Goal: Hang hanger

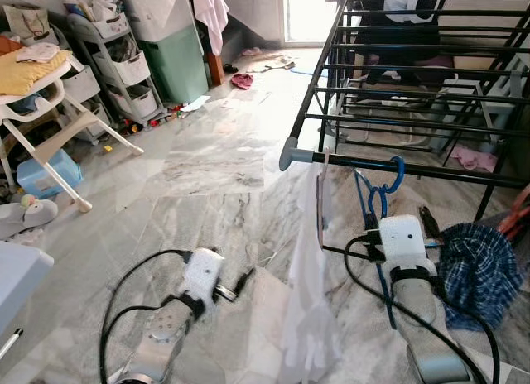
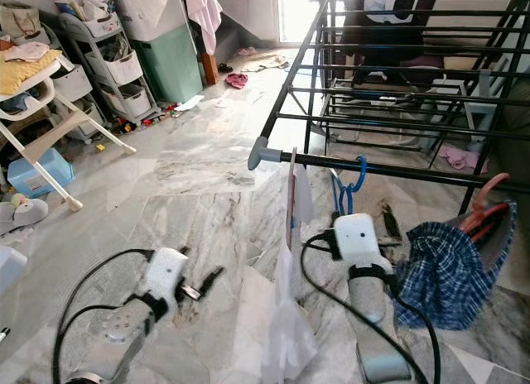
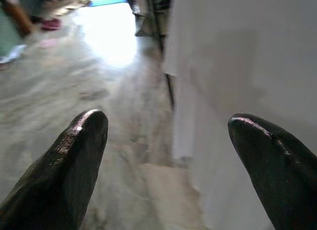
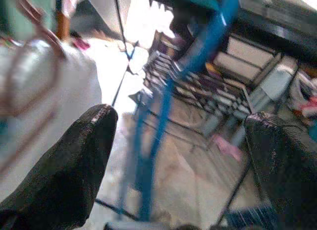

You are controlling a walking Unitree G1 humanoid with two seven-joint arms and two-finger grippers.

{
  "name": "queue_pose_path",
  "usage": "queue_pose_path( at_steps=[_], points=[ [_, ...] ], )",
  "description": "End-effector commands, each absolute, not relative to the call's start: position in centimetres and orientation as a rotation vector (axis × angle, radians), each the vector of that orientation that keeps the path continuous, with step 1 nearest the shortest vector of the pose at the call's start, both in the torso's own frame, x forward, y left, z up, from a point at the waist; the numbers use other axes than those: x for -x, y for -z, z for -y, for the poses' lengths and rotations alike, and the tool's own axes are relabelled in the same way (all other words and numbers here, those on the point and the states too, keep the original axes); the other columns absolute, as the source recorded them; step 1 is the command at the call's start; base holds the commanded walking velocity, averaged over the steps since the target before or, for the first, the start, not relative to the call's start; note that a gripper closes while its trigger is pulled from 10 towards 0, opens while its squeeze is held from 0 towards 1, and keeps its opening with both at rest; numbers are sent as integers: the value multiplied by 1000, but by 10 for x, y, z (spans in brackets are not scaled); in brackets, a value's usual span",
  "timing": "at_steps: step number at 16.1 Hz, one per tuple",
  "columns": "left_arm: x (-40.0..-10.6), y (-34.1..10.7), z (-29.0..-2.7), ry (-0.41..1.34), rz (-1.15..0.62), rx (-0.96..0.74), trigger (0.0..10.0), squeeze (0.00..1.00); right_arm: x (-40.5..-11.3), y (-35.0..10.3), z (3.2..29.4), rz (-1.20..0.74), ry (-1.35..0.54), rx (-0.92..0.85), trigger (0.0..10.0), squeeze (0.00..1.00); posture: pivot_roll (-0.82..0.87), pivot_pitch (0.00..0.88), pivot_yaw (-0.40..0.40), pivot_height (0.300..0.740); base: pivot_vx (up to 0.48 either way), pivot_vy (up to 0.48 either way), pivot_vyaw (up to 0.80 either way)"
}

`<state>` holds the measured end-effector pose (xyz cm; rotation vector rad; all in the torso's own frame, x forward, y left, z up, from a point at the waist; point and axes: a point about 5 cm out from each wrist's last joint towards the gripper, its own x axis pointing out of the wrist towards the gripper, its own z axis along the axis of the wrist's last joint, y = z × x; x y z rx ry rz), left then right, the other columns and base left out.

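A blue hanger (image 1: 387,185) hangs by its hook on the front rail (image 1: 447,172) of a black drying rack. My right gripper (image 4: 178,160) is just below and in front of it. It is open, with the hanger's blue bars (image 4: 157,126) between the fingers, untouched. To the left on the same rail, a white garment (image 1: 313,276) hangs on a pink hanger (image 1: 322,194). My left gripper (image 3: 168,155) is well above the floor, open and holding nothing, with the white garment (image 3: 247,91) close beside it.
A blue plaid cloth (image 1: 480,272) lies to the right with red hangers (image 1: 517,210) behind it. A white high chair (image 1: 50,111), a drawer cart (image 1: 116,57) and a green bin (image 1: 175,63) line the left. Black cables (image 1: 124,293) trail from both arms.
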<state>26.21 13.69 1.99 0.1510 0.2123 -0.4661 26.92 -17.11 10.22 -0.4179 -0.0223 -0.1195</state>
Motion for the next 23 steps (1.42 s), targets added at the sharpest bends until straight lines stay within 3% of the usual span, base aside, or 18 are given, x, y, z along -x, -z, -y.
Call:
queue_pose_path(
  at_steps=[1, 5, 6, 9, 10, 12, 13, 15, 23],
  points=[
    [-264, -26, -147, 417, -183, -182, 10000, 0, -268, -110, 161, 69, 73, 399, 10000, 1000, -168, 0, 127, 740, 0, 0, 0],
    [-265, -47, -160, 300, -105, -238, 10000, 0, -255, -109, 143, 93, -14, 423, 10000, 973, -146, 0, 103, 740, 0, 0, 0],
    [-264, -50, -164, 261, -101, -237, 10000, 0, -252, -106, 138, 85, -34, 417, 10000, 925, -136, 0, 92, 740, 0, 0, 0],
    [-266, -61, -166, 129, -101, -213, 10000, 0, -257, -106, 140, 71, -66, 396, 10000, 667, -120, 0, 84, 740, 0, 0, 0],
    [-268, -62, -161, 129, -98, -221, 10000, 0, -262, -106, 145, 62, -49, 392, 10000, 490, -117, 0, 69, 740, 0, 0, 0],
    [-269, -66, -158, 136, -94, -233, 10000, 0, -268, -111, 149, 51, -14, 368, 10000, 467, -113, 0, 63, 740, 0, 0, 0],
    [-270, -67, -155, 145, -89, -247, 10000, 0, -269, -111, 147, 53, -23, 367, 10000, 314, -113, 0, 73, 740, 0, 0, 0],
    [-269, -67, -149, 129, -106, -236, 10000, 0, -269, -108, 148, 49, -15, 363, 10000, 255, -131, 0, 93, 740, -283, 0, 0],
    [-274, -74, -160, 79, -119, -257, 10000, 0, -275, -109, 146, 42, 17, 337, 10000, 231, -126, 0, 103, 740, -319, 0, 0]
  ],
)
